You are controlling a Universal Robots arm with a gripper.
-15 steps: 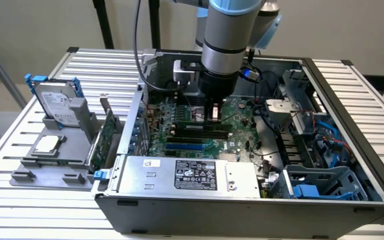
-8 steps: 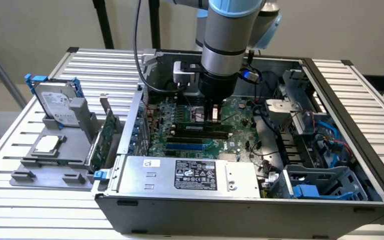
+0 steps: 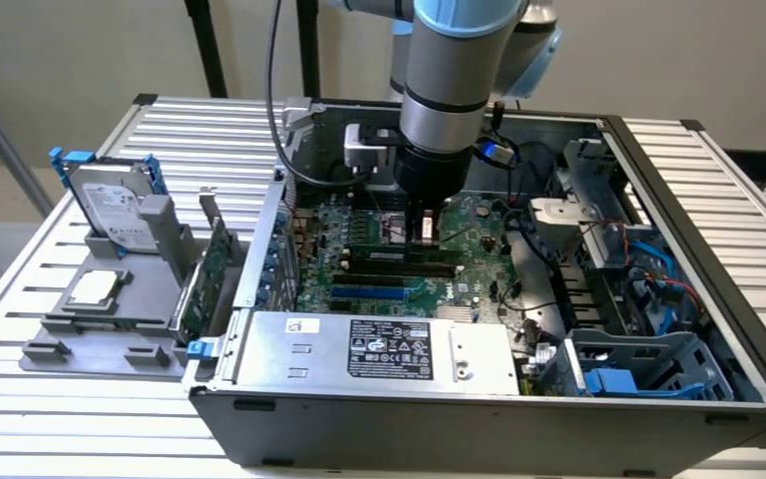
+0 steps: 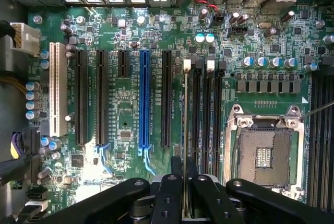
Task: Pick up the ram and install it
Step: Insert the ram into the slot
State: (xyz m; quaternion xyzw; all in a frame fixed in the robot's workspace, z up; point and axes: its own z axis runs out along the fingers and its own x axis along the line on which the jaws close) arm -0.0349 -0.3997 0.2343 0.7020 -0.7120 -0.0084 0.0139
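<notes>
Item: ram, thin, stiff, light, fragile; hold by long edges. Location: upright, edge-on over motherboard memory slots, beside CPU socket. Gripper jaws clenched on it.

1. A white label and a black label sit on the power supply, nearer the exterior camera than the gripper; their print is too small to read.
2. Hard drive label: illegible as well.

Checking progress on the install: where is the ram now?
The ram is held edge-on in the gripper, above the motherboard's black memory slots, beside the CPU socket.
</notes>
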